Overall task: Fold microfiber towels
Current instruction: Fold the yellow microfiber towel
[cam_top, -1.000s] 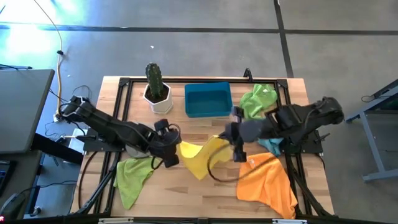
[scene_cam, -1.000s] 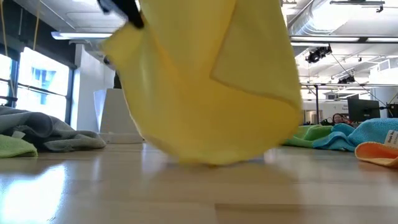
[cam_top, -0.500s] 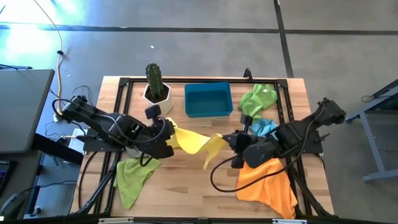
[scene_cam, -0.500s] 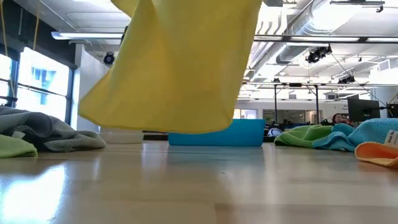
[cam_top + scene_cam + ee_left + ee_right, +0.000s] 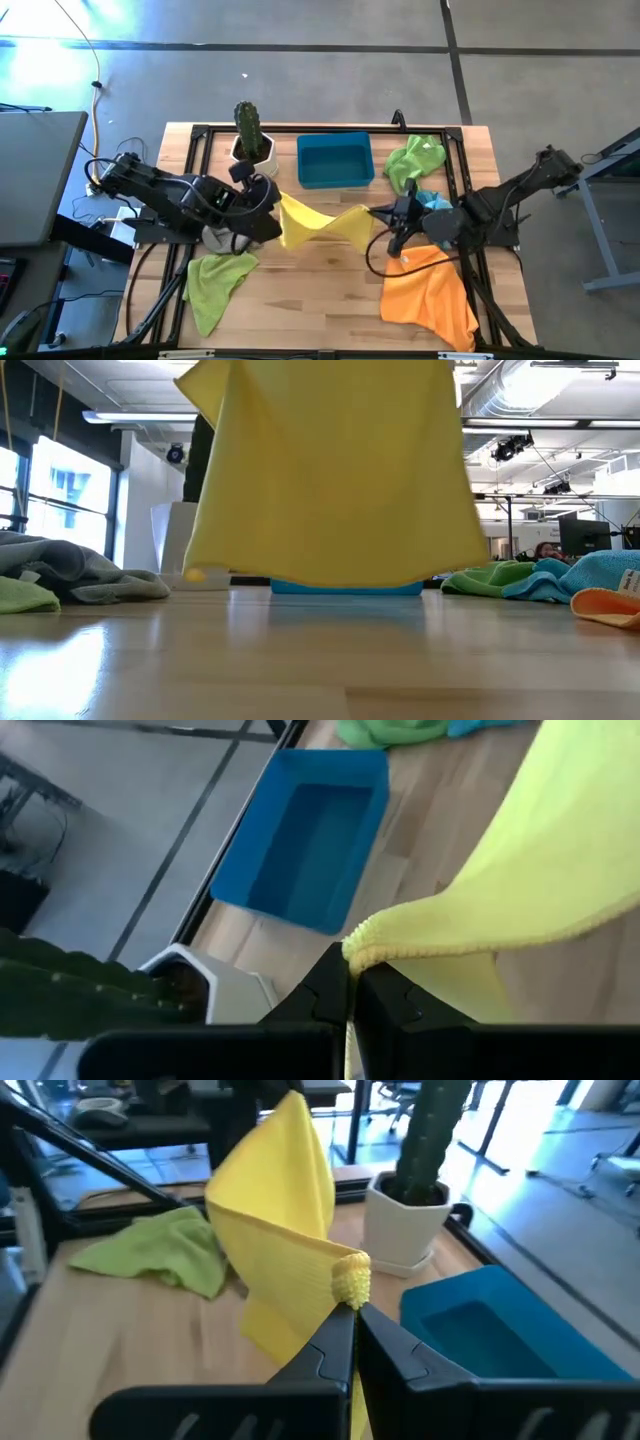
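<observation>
No text, brand or number can be read anywhere; a small white tag on the blue towel (image 5: 629,582) at the right is illegible.

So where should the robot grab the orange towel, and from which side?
Best guess: a free corner of the orange towel, at the table's front right, coming straight down from above. It lies rumpled on the wood, so its corners look easier to pinch than the middle. For now the left gripper and right gripper each pinch a corner of the yellow towel, which hangs clear of the table.
</observation>
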